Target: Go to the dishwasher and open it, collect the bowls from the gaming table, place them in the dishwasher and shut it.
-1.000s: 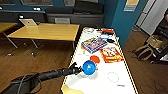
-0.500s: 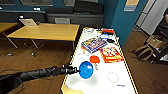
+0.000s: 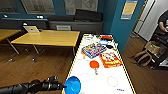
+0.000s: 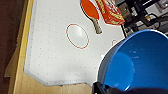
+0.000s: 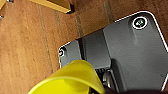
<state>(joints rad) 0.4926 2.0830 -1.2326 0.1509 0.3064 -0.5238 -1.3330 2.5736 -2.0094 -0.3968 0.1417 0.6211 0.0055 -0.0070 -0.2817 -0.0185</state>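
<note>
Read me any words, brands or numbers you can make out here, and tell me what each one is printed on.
None can be read.
Red box: yellow lettering, blurred.
Blue box: colourful print, blurred.
Wall poster: text too small.
Blue bowl, held by the left gripper: no markings.

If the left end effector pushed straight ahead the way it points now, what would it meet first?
Apart from the blue bowl it already carries, probably the gaming table: its white top lies directly ahead, though height is unclear.
</note>
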